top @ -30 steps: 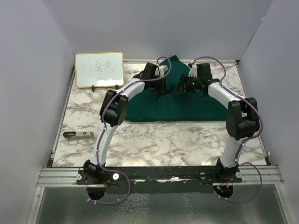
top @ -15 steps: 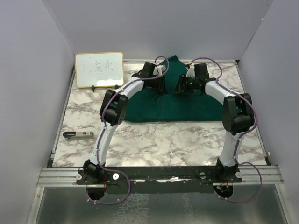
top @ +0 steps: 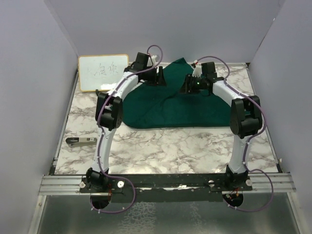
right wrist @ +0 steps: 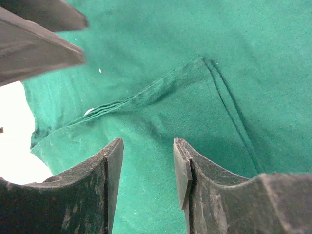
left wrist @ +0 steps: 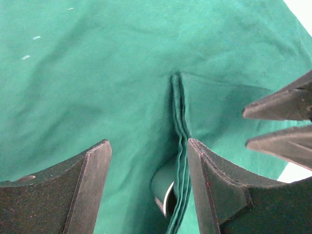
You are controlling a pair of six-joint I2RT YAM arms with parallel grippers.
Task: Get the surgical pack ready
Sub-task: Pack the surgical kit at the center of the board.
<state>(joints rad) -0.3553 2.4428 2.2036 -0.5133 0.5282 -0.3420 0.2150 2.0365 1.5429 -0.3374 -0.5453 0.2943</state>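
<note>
Marble table [top: 161, 146]. The drape [top: 180, 109] lies at its far middle, part folded, with a layered edge [left wrist: 179, 112] up the centre. Left gripper [left wrist: 148, 146]: jaws wide, straddling that edge, pinching nothing. Right gripper [right wrist: 147, 141]: jaws apart and empty, close over the cloth. I judge we're mid-fold. Next I'd need to pinch a loose flap and carry it across.

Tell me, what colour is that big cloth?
The cloth is plain dark green, clearest in the top view.
</note>
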